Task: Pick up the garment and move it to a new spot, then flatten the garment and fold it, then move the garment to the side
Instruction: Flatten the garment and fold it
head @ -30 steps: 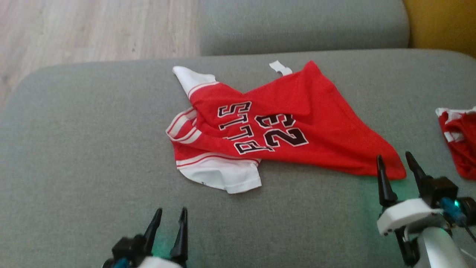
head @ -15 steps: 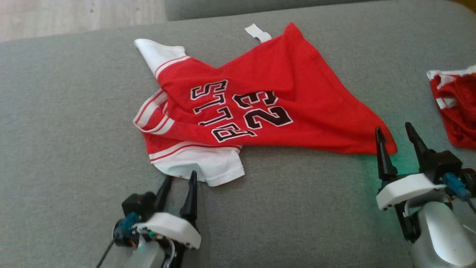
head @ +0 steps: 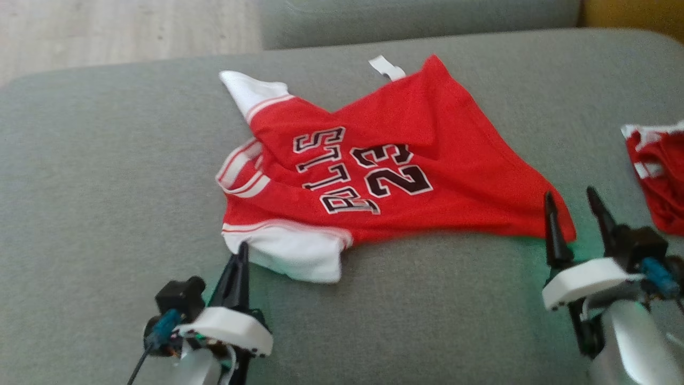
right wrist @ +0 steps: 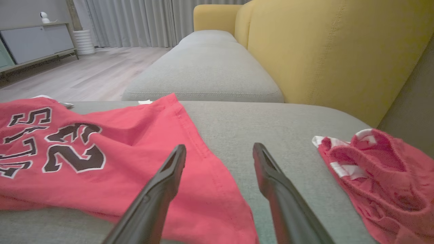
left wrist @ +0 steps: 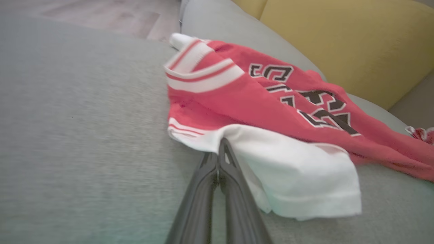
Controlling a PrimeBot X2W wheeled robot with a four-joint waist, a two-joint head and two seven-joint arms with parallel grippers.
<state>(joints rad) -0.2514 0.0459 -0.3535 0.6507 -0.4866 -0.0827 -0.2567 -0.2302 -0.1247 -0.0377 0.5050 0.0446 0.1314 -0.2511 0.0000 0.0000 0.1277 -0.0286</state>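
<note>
The garment (head: 422, 139) is a red jersey with white sleeves and the number 23, lying crumpled on the grey sofa seat (head: 107, 187). My left gripper (head: 241, 254) sits at the near white sleeve (head: 299, 256), and in the left wrist view its fingers are pressed together on that sleeve's edge (left wrist: 271, 159). My right gripper (head: 569, 193) is open at the jersey's near right corner. In the right wrist view the right gripper (right wrist: 219, 146) has one finger over the red hem (right wrist: 203, 176) and the other over bare cushion.
A second red and white garment (head: 657, 182) lies bunched at the right, also seen as a crumpled heap (right wrist: 373, 169). A yellow backrest (right wrist: 339, 51) rises beyond the seat. Another grey cushion (head: 417, 21) adjoins at the far side, with wooden floor (head: 107, 32) beyond.
My left gripper reached the white sleeve and its fingers went from apart to pressed together on the edge. The head camera shifted. The right gripper stayed open at the corner.
</note>
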